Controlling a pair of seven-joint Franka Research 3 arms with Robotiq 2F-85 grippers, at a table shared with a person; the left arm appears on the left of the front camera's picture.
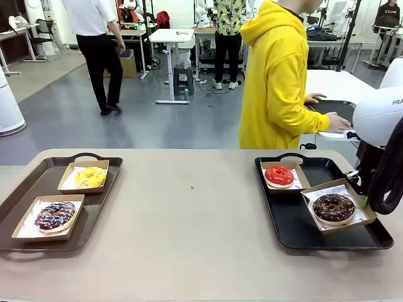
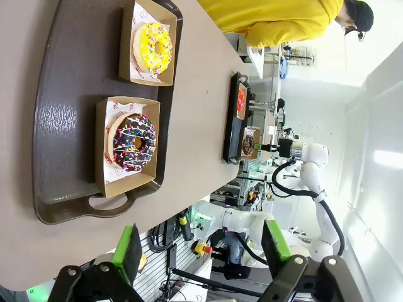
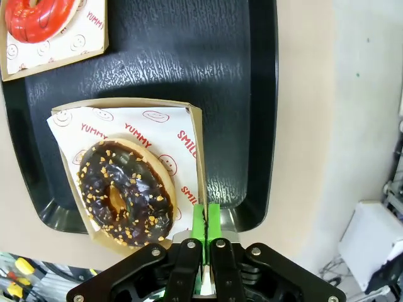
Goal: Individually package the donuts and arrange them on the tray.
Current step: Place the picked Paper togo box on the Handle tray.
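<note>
Two donuts sit in cardboard boxes on the brown tray [image 1: 38,182]: a yellow one [image 1: 91,177] [image 2: 153,47] and a dark one with purple-white sprinkles [image 1: 55,216] [image 2: 134,142]. The black tray [image 1: 296,226] [image 3: 189,56] carries a boxed glossy red donut [image 1: 279,176] [image 3: 34,16] and a boxed chocolate donut [image 1: 334,207] [image 3: 124,192]. My right gripper [image 3: 206,212] [image 1: 361,189] is shut, its green pads pinching the side wall of the chocolate donut's box [image 3: 196,145]. High up off to the side of the brown tray, my left gripper [image 2: 201,248] hangs open and holds nothing.
A person in a yellow hoodie [image 1: 277,75] stands at the far side, hands on another table behind. Bare beige tabletop [image 1: 189,214] lies between the two trays. Other people and desks are farther back.
</note>
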